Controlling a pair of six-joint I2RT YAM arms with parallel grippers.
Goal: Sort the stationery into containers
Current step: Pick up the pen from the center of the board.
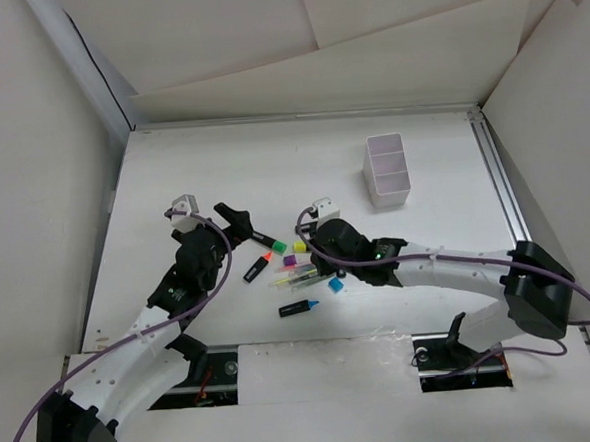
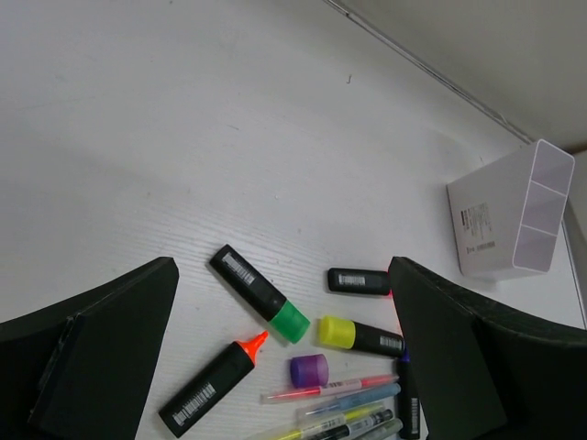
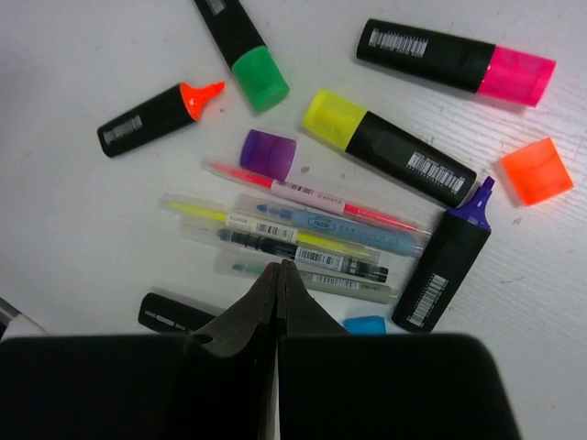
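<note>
The stationery lies in a loose pile mid-table (image 1: 293,266). It holds a green-capped highlighter (image 2: 260,293), an uncapped orange one (image 3: 156,117), a yellow-capped one (image 3: 385,147), a pink-capped one (image 3: 454,60) and an uncapped purple one (image 3: 449,261). There are also several thin pens (image 3: 312,234) and loose purple (image 3: 268,153), orange (image 3: 537,170) and blue (image 3: 365,324) caps. The white divided container (image 1: 387,170) stands at the back right, apart from the pile. My left gripper (image 2: 280,353) hangs open above the pile's left side, holding nothing. My right gripper (image 3: 278,268) is shut and empty, its tips just over the pens.
An uncapped blue highlighter (image 1: 297,308) lies alone nearer the arms. White walls enclose the table (image 1: 202,167) at the back and sides. A metal rail (image 1: 498,179) runs along the right edge. Bare surface lies between the pile and the container.
</note>
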